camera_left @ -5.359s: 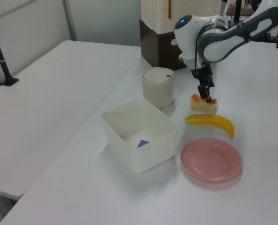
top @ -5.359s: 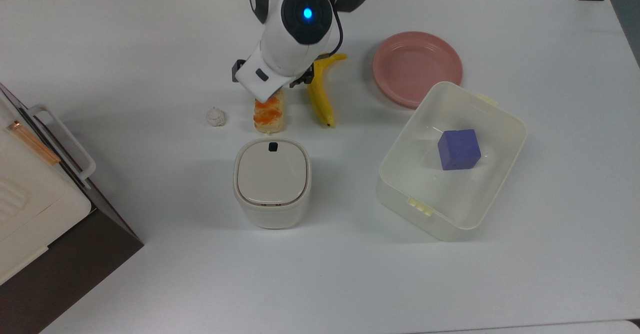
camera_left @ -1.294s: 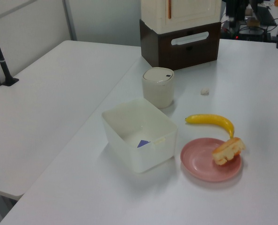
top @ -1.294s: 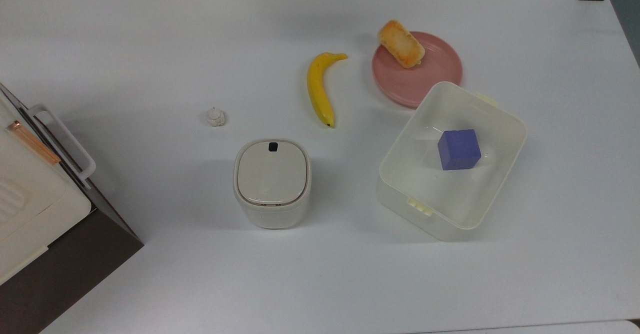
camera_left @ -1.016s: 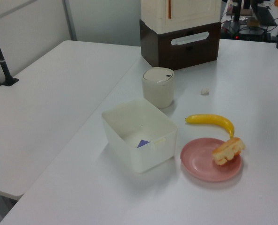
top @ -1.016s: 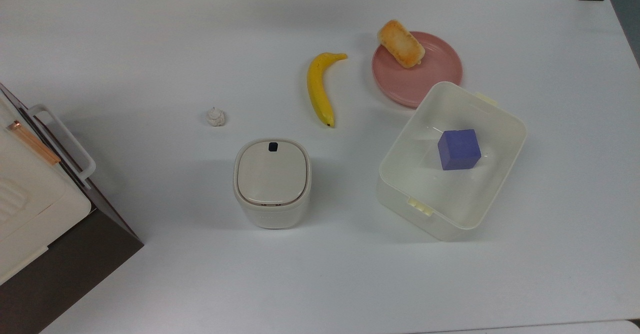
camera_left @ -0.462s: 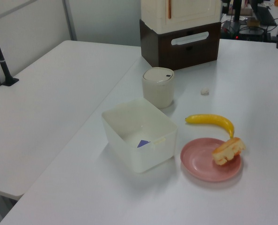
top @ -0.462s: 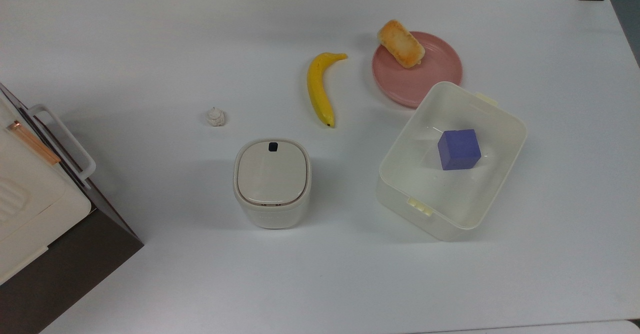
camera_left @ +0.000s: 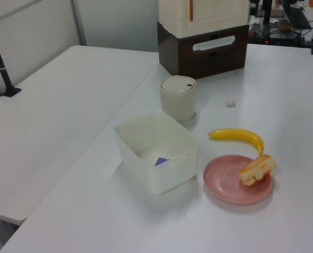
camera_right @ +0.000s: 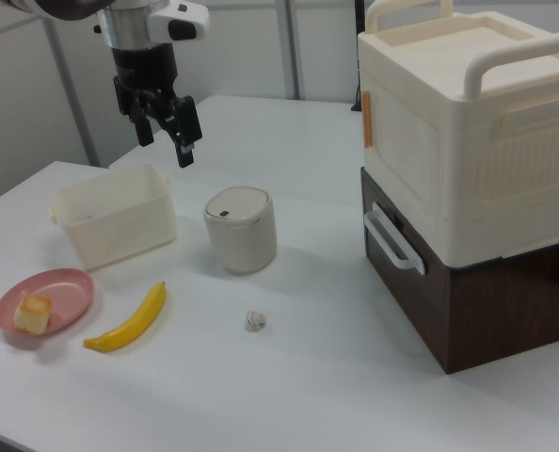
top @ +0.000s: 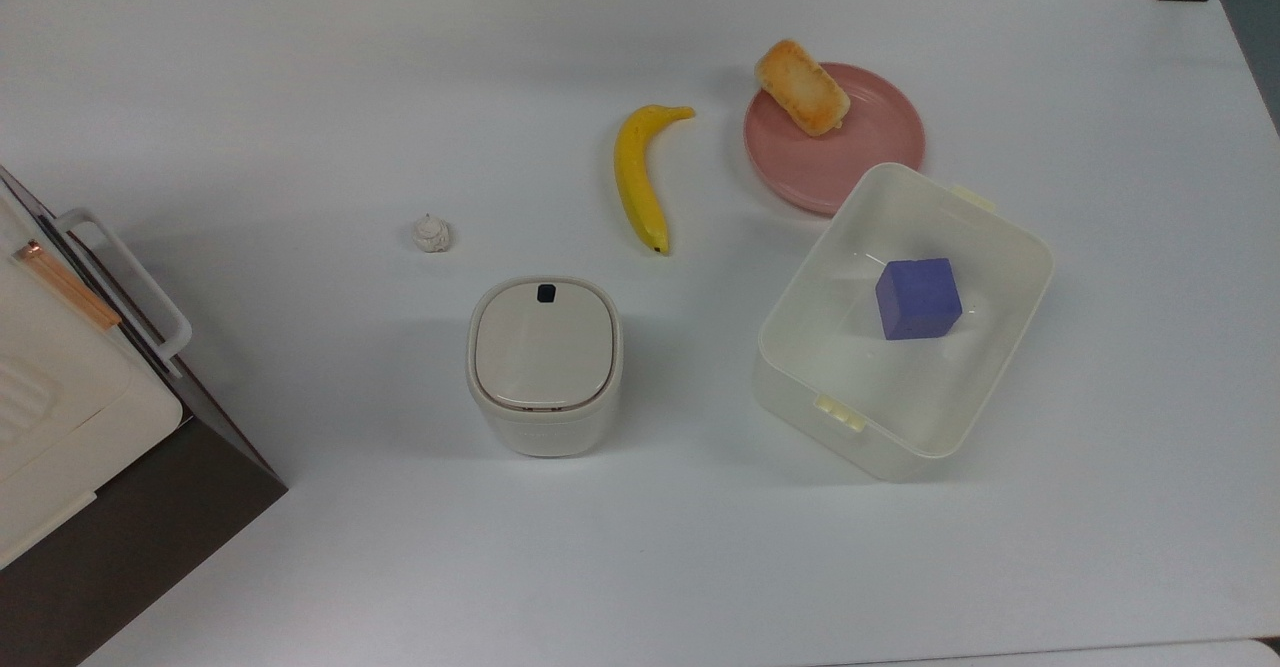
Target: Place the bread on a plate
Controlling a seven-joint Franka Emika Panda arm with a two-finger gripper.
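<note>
Bread on plate, claw clear

Bread [top: 803, 88] lies on the pink plate [top: 860, 162], tilted, one end propped over the plate's rim on the side toward the banana [top: 638, 175]. Plate touches or sits just beside the white tub [top: 985, 222], which holds a purple cube [top: 918, 298]. Claw [camera_right: 164, 131] hangs high above the tub in the right view, fingers spread, holding nothing, well apart from the plate. Lidded canister [top: 544, 364] stands on the worktop [top: 300, 97], well apart from the plate.

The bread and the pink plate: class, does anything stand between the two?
Nothing does. The bread already lies on the plate, near the rim on the top view's upper left, one end overhanging. The gripper hangs open above the table, holding nothing.
</note>
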